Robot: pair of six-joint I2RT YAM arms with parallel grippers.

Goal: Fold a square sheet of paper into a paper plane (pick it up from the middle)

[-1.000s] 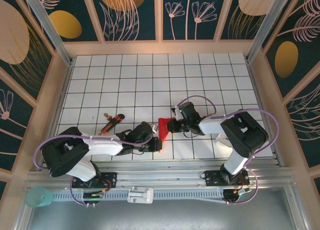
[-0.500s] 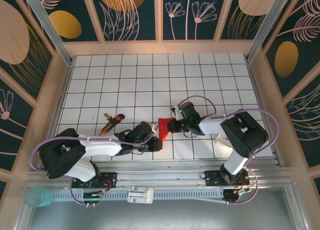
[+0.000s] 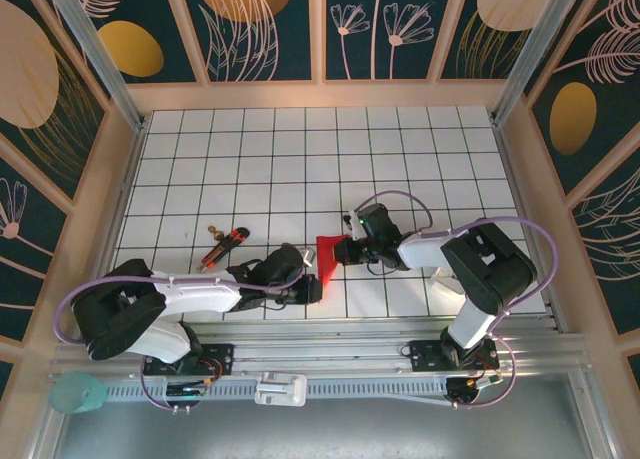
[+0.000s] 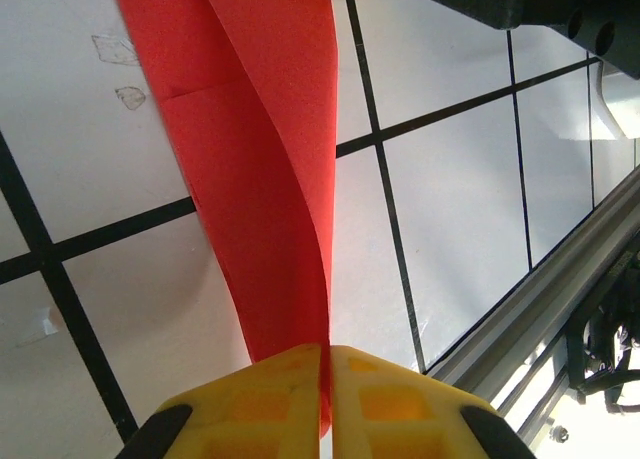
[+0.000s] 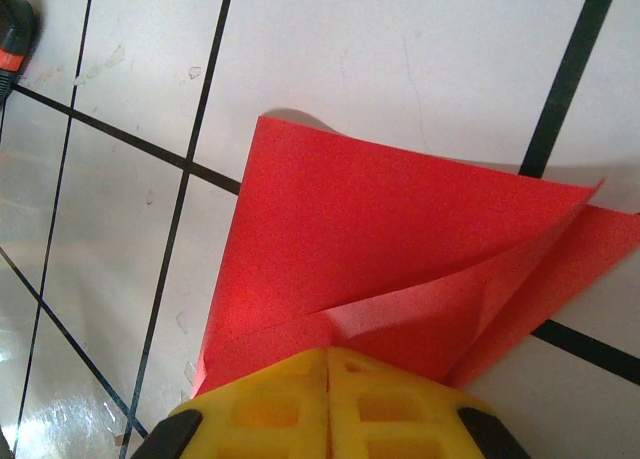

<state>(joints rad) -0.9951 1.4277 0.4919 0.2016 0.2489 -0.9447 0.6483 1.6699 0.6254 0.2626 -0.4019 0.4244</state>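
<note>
Pincers from above: the left pincer (image 3: 313, 289) and right pincer (image 3: 347, 249) sit close together over the bench (image 3: 300, 159), with the folded red paper (image 3: 324, 256) spanning between them.

Left wrist view: the left pincer (image 4: 328, 364) is closed on the narrow end of the paper (image 4: 260, 169), which twists away ahead of its tips.

Right wrist view: the right pincer (image 5: 328, 374) is clamped on a folded edge of the paper (image 5: 400, 239), its layers fanning out ahead.

The paper looks thin, light and floppy, so it would likely tear if pulled taut. Hold it gently, near the edges.

No legible text, as far as visible
</note>
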